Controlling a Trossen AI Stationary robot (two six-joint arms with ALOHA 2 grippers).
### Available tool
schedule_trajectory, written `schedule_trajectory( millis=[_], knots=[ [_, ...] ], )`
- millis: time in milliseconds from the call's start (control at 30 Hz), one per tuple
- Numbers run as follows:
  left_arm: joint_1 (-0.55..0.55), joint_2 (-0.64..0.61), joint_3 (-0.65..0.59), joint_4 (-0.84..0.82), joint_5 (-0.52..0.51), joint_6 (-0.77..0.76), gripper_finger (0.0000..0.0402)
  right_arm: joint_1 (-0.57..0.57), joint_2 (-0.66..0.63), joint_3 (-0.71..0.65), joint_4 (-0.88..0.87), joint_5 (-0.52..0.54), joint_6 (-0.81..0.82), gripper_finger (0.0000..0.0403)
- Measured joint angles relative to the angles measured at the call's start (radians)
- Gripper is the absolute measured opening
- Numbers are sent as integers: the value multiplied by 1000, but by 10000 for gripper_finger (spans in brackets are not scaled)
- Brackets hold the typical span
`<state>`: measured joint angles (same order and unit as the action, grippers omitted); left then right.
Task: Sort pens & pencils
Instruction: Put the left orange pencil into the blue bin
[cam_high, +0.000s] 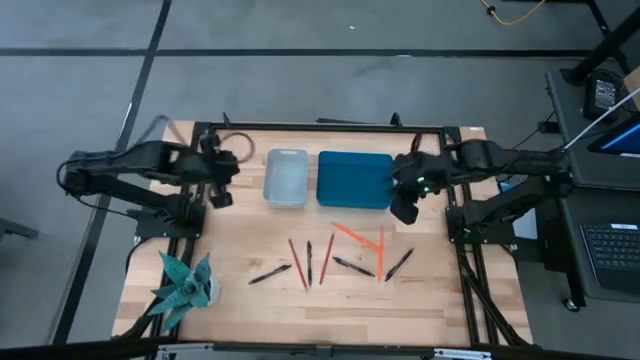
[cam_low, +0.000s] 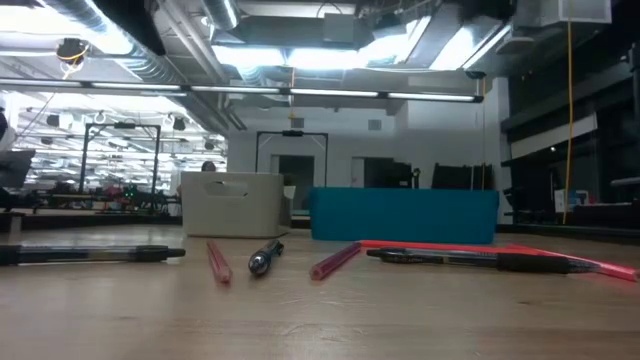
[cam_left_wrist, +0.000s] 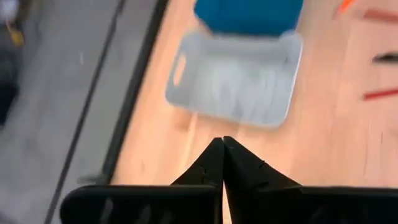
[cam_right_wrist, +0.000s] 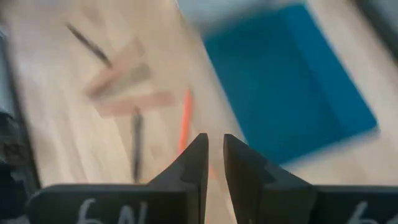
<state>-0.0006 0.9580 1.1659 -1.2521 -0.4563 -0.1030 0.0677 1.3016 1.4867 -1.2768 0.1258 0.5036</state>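
In the high view we see the left gripper (cam_high: 222, 192) at 9 o'clock of the grey bin (cam_high: 285, 178), above the desk (cam_high: 240, 310), with its fingers pressed together and holding nothing. The right gripper (cam_high: 405, 208) hangs at the 4 o'clock corner of the blue bin (cam_high: 354, 179); its fingers stand only a narrow gap apart and we see nothing between them. The pens and pencils (cam_high: 335, 255) lie scattered on the desk at 6 o'clock of both bins, the nearest orange ones just at 7 o'clock of the right gripper. Both bins look empty. A green plant (cam_high: 183, 285) stands at the desk's 7 o'clock corner.

In the low view the two bins stand side by side behind the row of pens and pencils; the tips of both grippers show at the top edge here.

In the left wrist view the closed fingers (cam_left_wrist: 239, 171) point toward the grey bin, which holds nothing.

In the right wrist view the fingers (cam_right_wrist: 194, 163) have a thin slit between them, with an orange pencil (cam_right_wrist: 184, 120) just beyond them and the blue bin at 2 o'clock.
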Motion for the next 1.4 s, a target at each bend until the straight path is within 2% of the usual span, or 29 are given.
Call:
schedule_trajectory(
  millis=[133,367,633,767,967,1167,1400],
  knots=[
    [0,138,62,-98,2,-170,0,0,71,-5,-115,-37,13,53],
    [-60,262,85,-178,57,-543,0,0,136,-81,-85,-49,-46,53],
    [-302,274,71,-180,52,-950,0,21,144,-262,128,-220,-89,53],
    [-398,294,71,-180,29,-1103,0,38,144,-372,309,-238,-105,53],
    [-448,375,70,-187,31,-1164,0,24,144,-517,605,-325,-116,53],
    [-438,455,70,-240,40,-1170,0,5,144,-591,625,-330,-42,53],
    [-418,525,69,-240,63,-1147,0,4,199,-643,774,-369,20,53]
  ],
)
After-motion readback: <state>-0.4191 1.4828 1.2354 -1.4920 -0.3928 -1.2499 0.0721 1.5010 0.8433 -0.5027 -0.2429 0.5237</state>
